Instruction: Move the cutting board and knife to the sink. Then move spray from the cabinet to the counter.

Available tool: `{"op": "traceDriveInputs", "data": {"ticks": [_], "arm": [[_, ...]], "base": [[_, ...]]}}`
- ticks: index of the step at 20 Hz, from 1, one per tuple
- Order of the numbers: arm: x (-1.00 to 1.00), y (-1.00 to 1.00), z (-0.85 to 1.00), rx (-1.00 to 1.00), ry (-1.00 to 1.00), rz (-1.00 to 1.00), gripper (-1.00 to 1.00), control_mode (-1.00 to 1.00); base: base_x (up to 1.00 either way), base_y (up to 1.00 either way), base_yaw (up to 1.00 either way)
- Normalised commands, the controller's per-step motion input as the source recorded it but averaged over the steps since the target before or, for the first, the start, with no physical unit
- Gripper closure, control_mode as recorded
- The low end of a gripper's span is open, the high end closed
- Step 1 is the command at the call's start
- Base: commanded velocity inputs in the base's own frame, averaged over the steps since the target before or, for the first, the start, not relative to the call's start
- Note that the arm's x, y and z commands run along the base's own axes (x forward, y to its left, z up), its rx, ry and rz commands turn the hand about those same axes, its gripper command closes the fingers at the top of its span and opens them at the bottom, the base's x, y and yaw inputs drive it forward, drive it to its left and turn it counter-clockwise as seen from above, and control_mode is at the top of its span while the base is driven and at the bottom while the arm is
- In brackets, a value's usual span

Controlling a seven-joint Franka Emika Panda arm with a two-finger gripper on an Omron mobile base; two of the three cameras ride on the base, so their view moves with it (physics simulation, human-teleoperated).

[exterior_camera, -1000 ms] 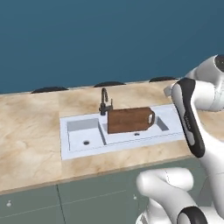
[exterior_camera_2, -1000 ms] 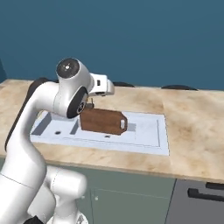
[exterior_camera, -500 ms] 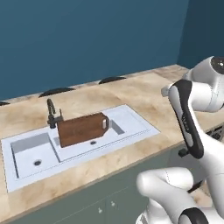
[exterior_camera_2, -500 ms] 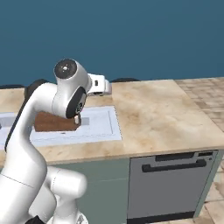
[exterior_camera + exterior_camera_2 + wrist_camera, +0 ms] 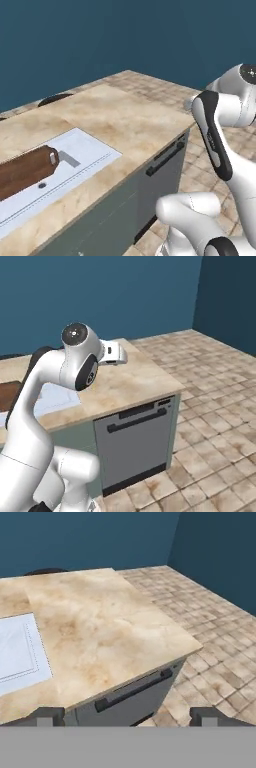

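Cutting board (image 5: pixel 25 171) in the sink (image 5: pixel 85 150), apparently unlabelled; jaws (image 5: pixel 128 717) wide apart, empty, above the counter (image 5: pixel 110 627).

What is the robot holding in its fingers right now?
Nothing. In the hand view the two dark fingers stand wide apart with only the dishwasher front and floor tiles between them. The cutting board already lies in the sink.
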Motion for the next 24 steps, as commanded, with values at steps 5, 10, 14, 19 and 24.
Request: {"op": "traceDriveInputs", "data": {"ticks": [5,10,14,19,24], "arm": [[0.0,0.0,0.0,0.0,0.0,0.0,-1.0,1.0],[0.0,0.0,0.0,0.0,0.0,0.0,-1.0,1.0],[0.0,0.0,0.0,0.0,0.0,0.0,-1.0,1.0],[0.0,0.0,0.0,0.0,0.0,0.0,-1.0,1.0],[0.0,0.0,0.0,0.0,0.0,0.0,-1.0,1.0]], "base": [[-0.22,-0.56,-0.56],[-0.24,-0.42,-0.57],[-0.24,-0.27,-0.62],[-0.18,-0.22,-0.63],[-0.15,-0.14,-0.65]]}}
